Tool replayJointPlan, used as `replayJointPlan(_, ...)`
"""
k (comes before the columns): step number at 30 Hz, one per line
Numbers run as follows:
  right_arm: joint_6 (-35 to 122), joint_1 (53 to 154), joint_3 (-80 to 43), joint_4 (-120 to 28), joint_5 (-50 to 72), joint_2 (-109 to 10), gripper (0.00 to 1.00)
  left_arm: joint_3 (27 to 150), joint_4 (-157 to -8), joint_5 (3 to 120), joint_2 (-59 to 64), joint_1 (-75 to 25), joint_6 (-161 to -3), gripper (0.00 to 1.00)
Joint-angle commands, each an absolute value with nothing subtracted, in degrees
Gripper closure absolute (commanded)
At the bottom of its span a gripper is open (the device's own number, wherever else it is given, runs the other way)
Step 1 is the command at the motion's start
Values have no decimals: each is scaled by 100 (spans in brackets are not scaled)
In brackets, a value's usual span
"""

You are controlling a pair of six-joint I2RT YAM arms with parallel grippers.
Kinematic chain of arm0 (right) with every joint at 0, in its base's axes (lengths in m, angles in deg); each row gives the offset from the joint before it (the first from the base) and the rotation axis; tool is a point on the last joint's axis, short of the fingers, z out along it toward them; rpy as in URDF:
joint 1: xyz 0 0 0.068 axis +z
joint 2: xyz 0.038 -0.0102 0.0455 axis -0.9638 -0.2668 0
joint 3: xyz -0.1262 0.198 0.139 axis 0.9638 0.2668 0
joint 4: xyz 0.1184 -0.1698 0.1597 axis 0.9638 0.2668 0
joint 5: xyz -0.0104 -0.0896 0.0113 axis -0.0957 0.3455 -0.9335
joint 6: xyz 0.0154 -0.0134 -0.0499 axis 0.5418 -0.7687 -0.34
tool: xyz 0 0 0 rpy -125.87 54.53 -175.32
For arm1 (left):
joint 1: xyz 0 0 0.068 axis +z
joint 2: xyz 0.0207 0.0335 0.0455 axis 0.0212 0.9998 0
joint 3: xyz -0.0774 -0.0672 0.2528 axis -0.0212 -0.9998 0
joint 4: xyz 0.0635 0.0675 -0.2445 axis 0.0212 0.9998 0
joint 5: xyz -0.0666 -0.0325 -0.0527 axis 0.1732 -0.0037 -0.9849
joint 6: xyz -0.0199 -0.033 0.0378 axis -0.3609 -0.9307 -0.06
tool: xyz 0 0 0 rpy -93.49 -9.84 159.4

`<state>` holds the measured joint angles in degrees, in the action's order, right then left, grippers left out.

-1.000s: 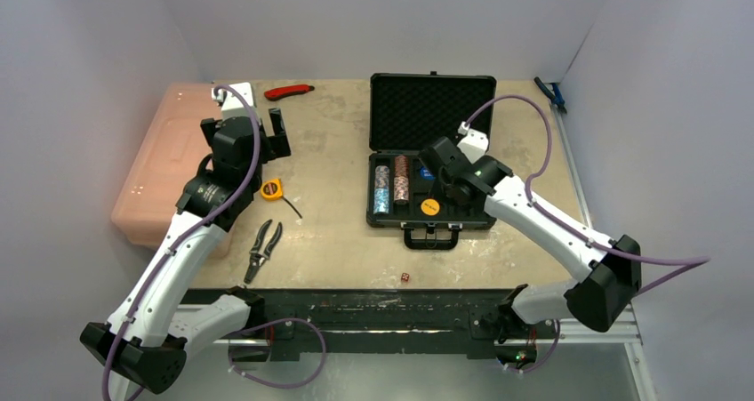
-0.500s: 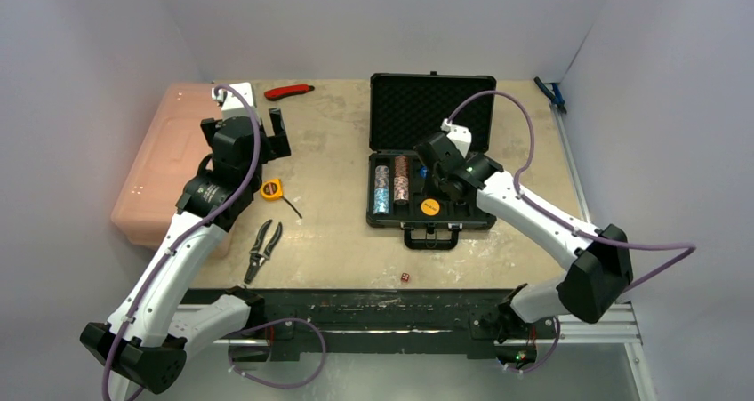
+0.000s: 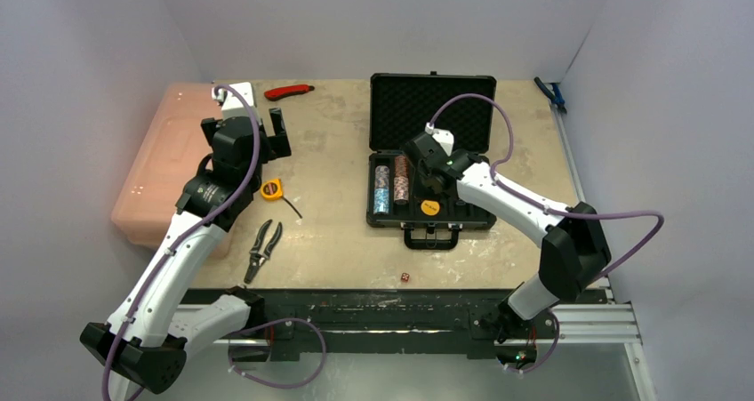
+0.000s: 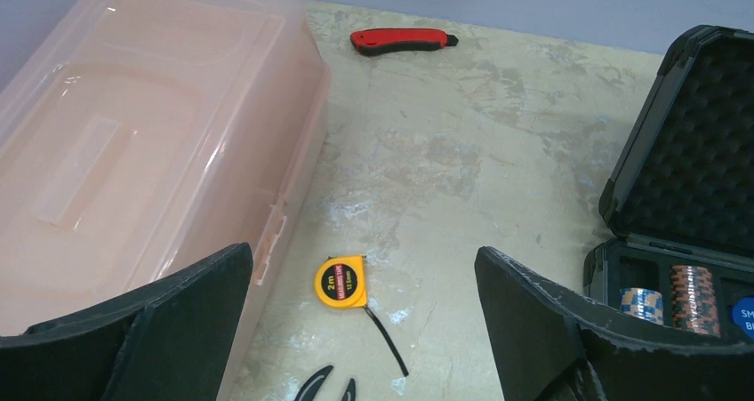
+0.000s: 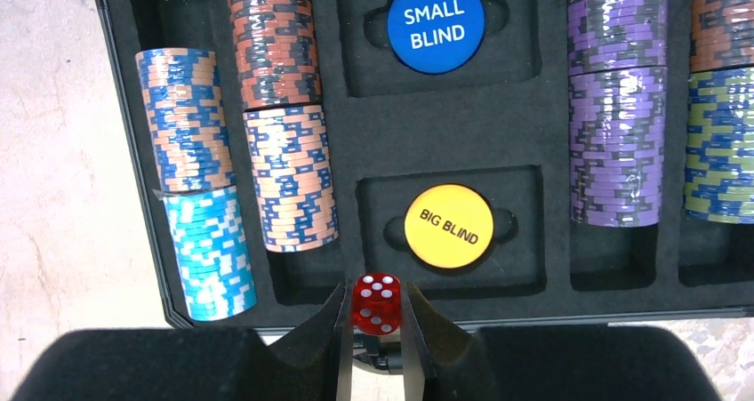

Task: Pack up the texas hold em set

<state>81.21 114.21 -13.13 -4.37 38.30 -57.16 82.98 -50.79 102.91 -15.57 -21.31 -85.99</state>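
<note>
One red die [image 5: 377, 305] pinched in our right tool [image 5: 376, 296], narrow grip, above briefcase [image 3: 400, 103] front rim, 6 o'clock of yellow disc [image 5: 448, 227]. Second die [image 3: 405, 277] on surface [image 3: 338, 232], 6 o'clock of case, nearer our right arm. Left tool [image 4: 363, 252] wide, empty.

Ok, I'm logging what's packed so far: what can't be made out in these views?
Top view: the right arm hides the right half of the case.
Top view: loose die, too small to read.
Right wrist view: rightmost chip stack cut by the frame edge; right gripper, shut on a red die, covers the case front.
Left wrist view: pliers cut by the bottom edge.
</note>
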Motion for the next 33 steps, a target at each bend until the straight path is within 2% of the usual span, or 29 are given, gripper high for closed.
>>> replayJointPlan(1, 8053, 11398, -1614, -619, 3798, -5843, 100, 8549, -5132, 10204, -1637, -2098, -8544, 4)
replayJointPlan(19, 8117, 11553, -1783, -959, 3195, -6548, 100, 8559, -5120, 10223, -1685, -2102, -8530, 4)
replayJointPlan(33, 8167, 11639, -1619, -1067, 3052, -6631, 100, 8558, -5122, 10258, -1684, -2102, -8514, 4)
